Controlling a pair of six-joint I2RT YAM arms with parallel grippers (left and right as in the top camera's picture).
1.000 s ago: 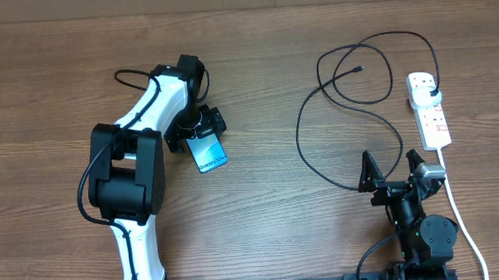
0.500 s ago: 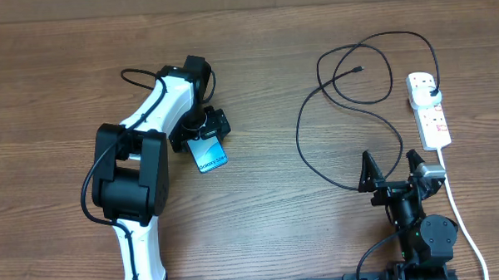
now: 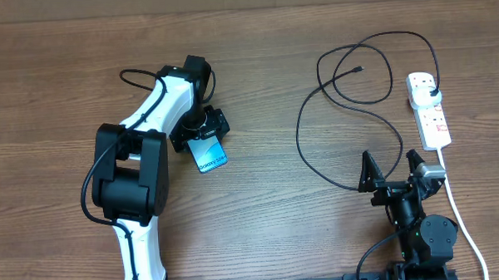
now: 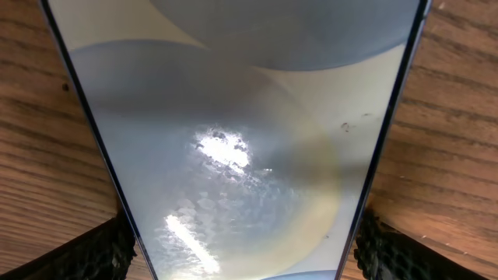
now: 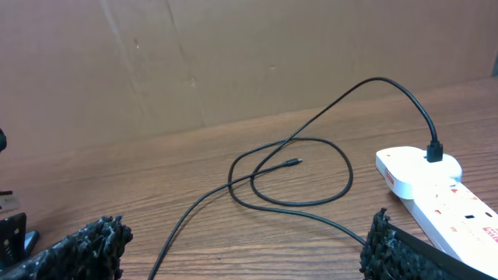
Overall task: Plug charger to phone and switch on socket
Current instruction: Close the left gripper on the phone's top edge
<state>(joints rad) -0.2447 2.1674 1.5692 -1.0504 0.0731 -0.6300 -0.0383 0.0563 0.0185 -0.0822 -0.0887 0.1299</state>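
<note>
The left gripper (image 4: 245,247) straddles the phone (image 4: 233,117); the right gripper (image 3: 391,170) gapes empty.
The left pads (image 4: 93,253) sit at the phone's edges, clamping unclear; the charger (image 3: 297,132) loops ahead of the right gripper, plugged into the power strip (image 3: 430,117).

This looks like a robotics lab bench. A white-and-black robot arm (image 3: 153,110) and a smaller black robot arm (image 3: 423,229) stand on a wood-grain tabletop (image 3: 261,223). Ahead of the right tool (image 5: 245,233) lie a white power strip (image 5: 436,194) and a loose black cable (image 5: 311,144); beyond them a plain brown board wall (image 5: 156,62) closes the view.
</note>
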